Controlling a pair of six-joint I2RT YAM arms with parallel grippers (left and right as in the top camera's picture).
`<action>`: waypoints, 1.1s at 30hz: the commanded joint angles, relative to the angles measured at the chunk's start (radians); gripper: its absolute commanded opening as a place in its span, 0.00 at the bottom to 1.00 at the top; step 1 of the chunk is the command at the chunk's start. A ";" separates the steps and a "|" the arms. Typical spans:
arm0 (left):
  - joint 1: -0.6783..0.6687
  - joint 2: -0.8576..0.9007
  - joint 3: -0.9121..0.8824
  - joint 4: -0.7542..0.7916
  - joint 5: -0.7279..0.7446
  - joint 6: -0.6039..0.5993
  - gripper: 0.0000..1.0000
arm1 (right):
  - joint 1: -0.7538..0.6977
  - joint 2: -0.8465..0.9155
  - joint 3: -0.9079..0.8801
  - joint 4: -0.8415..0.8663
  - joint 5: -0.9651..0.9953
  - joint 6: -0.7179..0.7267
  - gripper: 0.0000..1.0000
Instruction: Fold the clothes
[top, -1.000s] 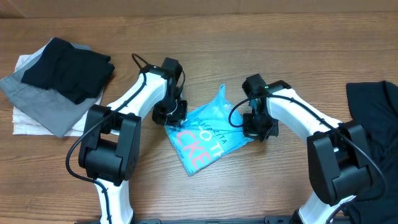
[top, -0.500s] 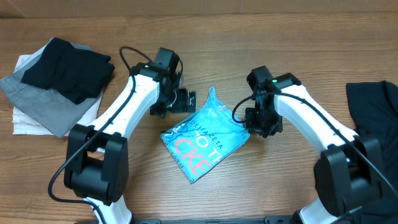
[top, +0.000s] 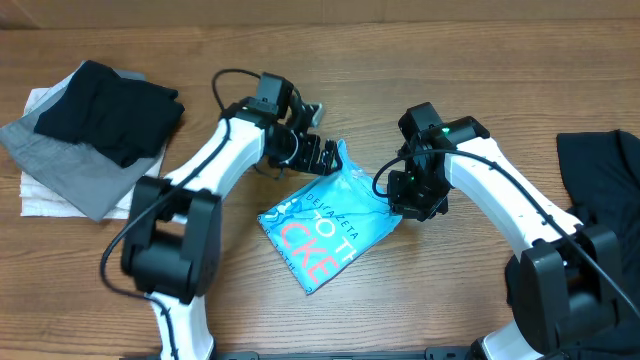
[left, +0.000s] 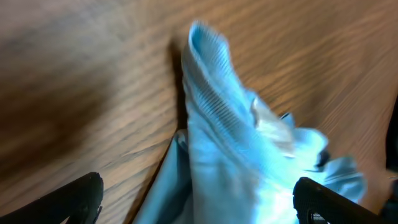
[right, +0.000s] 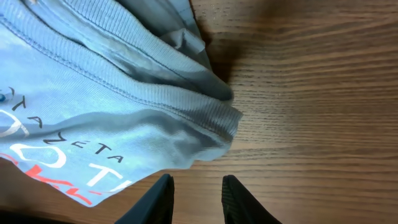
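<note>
The light blue T-shirt lies folded into a small packet mid-table, pink and white lettering facing up. A peak of its cloth rises at the far corner. My left gripper hovers over that corner, open wide; the cloth lies between its fingers without being pinched. My right gripper sits at the packet's right edge, open a little. Only bare wood shows between its fingers, with the shirt's hem just ahead. A black garment tops a pile at far left.
The pile at far left also holds a grey garment and a white one. Another black garment lies at the right edge of the table. Bare wood surrounds the blue packet.
My left gripper has opened, let go of the shirt's left corner, and moved forward and to the right. My right gripper has opened slightly and released the right edge. The shirt has settled.
</note>
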 joint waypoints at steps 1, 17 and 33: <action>-0.029 0.069 0.002 -0.017 0.088 0.077 1.00 | -0.002 -0.013 0.014 0.005 -0.011 0.002 0.29; -0.107 0.159 0.044 -0.172 0.108 0.140 0.04 | -0.008 -0.013 0.014 0.002 -0.007 0.001 0.29; 0.307 0.000 0.513 -0.359 -0.060 -0.009 0.04 | -0.203 -0.091 0.014 -0.026 0.083 -0.060 0.29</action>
